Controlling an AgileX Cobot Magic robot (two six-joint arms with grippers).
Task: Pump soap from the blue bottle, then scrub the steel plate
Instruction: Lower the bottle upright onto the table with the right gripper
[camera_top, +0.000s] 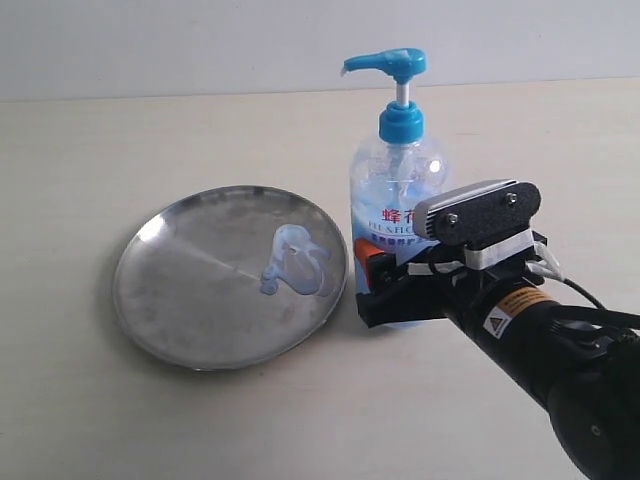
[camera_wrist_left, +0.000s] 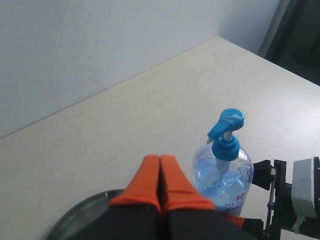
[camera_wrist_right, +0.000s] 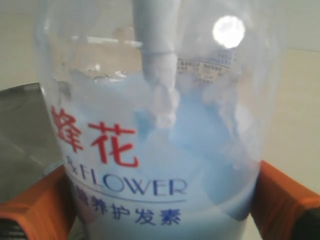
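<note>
1. The blue bottle (camera_top: 398, 190) is seen standing upright on the desk (camera_top: 120, 130), with its bright blue pump head raised and its spout turned toward the side where the steel plate (camera_top: 200, 300) lies.
2. The steel plate is laid flat on the desk just beside the bottle. Its rim is brought close to the bottle's base, but whether the two touch cannot be told.
3. The soap (camera_top: 295, 262), a glossy pale blue blob, is found on the plate, on the part nearest the bottle.
4. The right gripper (camera_top: 383, 280) is set at the bottle's lower body, level with the label. Its jaws are closed on the bottle, with an orange pad (camera_wrist_right: 282, 192) pressed against each side.
5. The black right arm (camera_top: 545, 345) is stretched away from the bottle on the side opposite the plate, and a grey wrist camera (camera_top: 478, 212) is carried on it just beside the label.
6. The left gripper (camera_wrist_left: 160, 160) is held higher than the bottle, on the bottle's plate side and apart from it. Its orange jaws are pressed together with nothing between them.
7. Red Chinese characters and the word "FLOWER" are read on the bottle's label, and light-blue liquid is seen in its lower part.
</note>
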